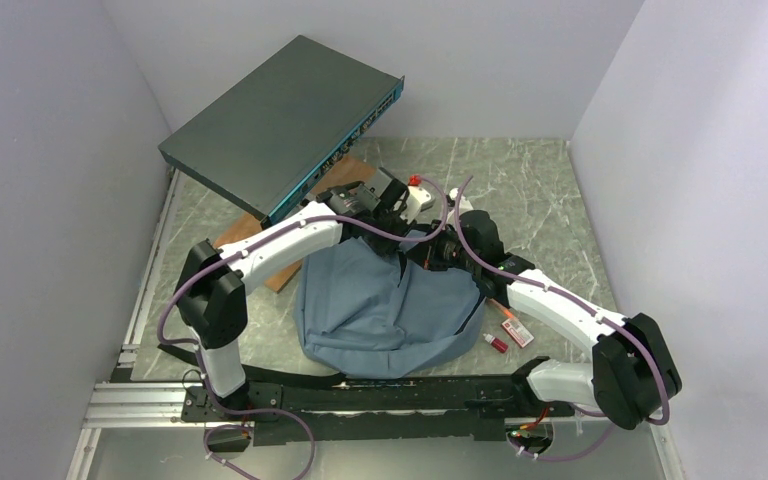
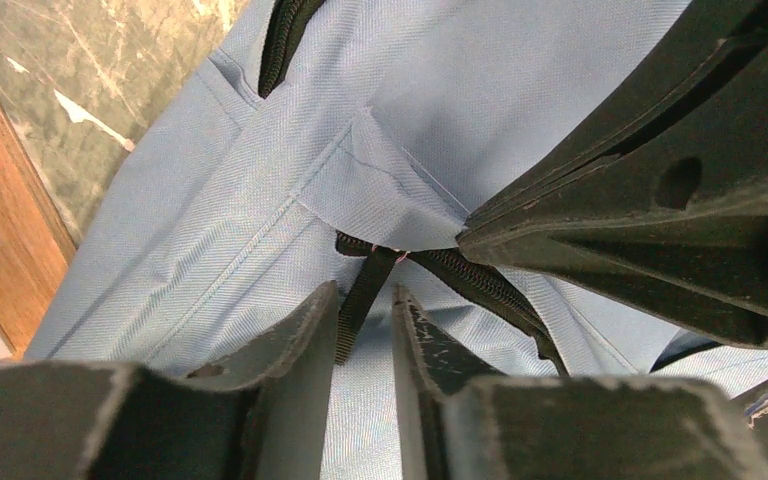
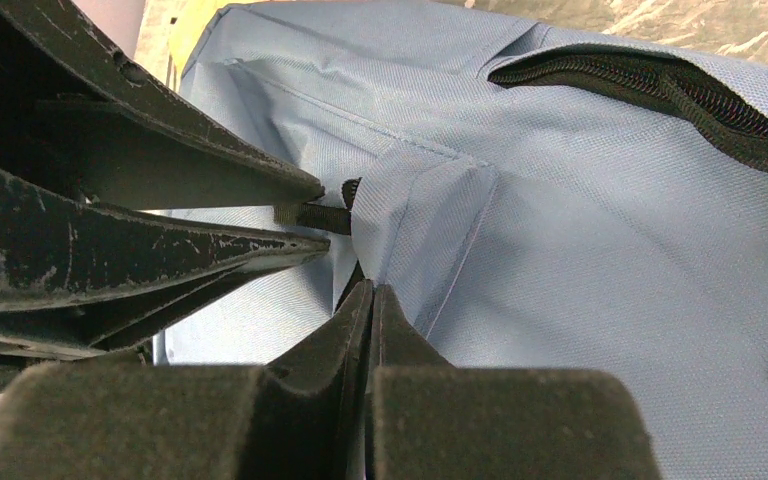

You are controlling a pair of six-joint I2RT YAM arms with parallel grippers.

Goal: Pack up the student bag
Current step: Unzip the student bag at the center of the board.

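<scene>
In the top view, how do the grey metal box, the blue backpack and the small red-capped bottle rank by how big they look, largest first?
1. Metal box. It seems raised toward the camera, so its lead over the backpack is unsure.
2. Backpack.
3. Bottle, by far the smallest.
</scene>
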